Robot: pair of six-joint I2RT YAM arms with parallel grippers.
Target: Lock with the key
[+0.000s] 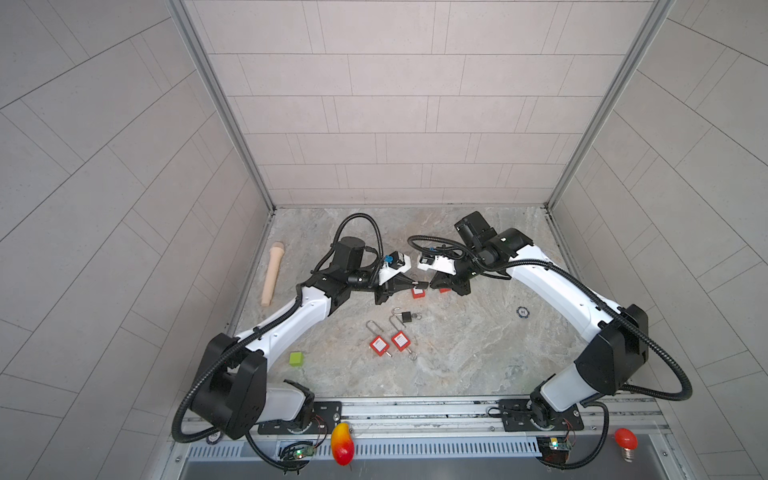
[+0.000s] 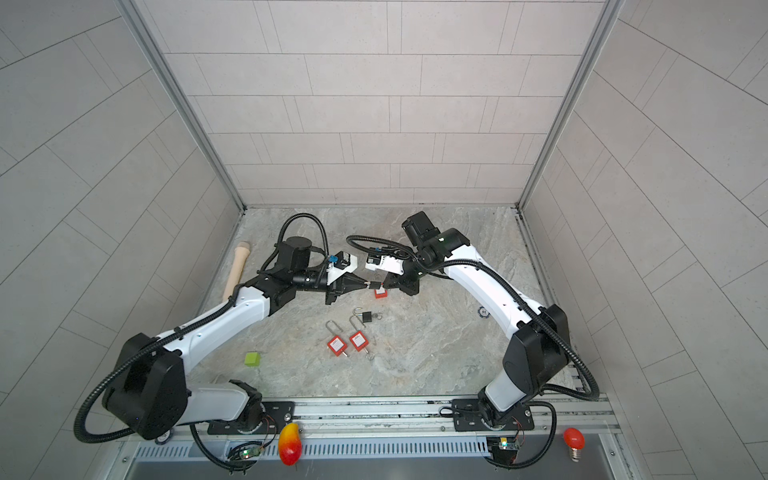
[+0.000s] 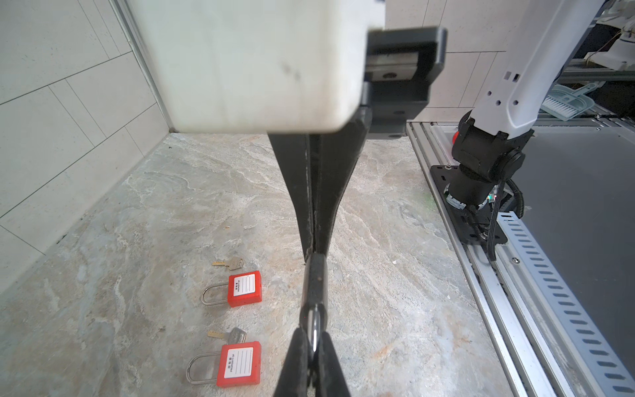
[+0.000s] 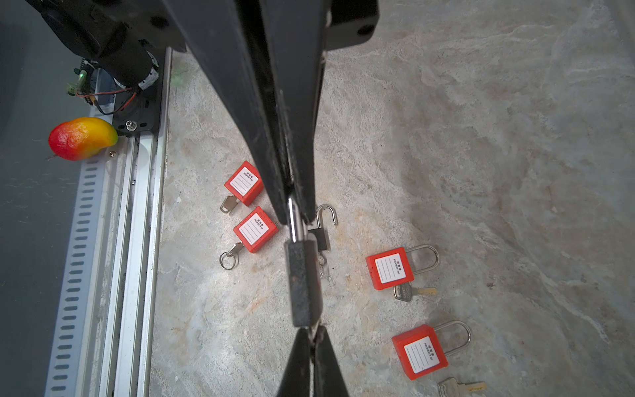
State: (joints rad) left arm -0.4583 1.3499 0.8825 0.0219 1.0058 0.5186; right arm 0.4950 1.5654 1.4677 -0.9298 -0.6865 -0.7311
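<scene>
Over the middle of the surface [image 1: 478, 353] the left arm [image 1: 291, 320] and right arm [image 1: 552, 286] meet tip to tip, with the black lock [image 4: 302, 285] held in the air between them. The left jaws are clamped on its shackle [image 4: 293, 220]. The right jaws are pressed together on a thin pale sliver at the lock's base, which I take for the key [image 4: 311, 329], though little of it shows. Both wrist views see the shackle edge on, so I cannot tell whether it is pushed home.

Both grips are narrow, and that is the likely source of trouble. The shackle is smooth round steel, so a turn of the key may spin the whole lock in the left jaws instead of working the cylinder. The key could likewise slip or skew between the right pads. If the arms push out of line, the key may bind or bend. A lost grip would drop the lock among the four red locks [image 4: 420, 352] and the open lock [image 1: 409, 318] lying below.

Each red lock carries a white label [image 4: 390, 270] reading "PROPERTY OF" beside Chinese characters too small to make out. The ruled lines are blank. I see no brand name.
</scene>
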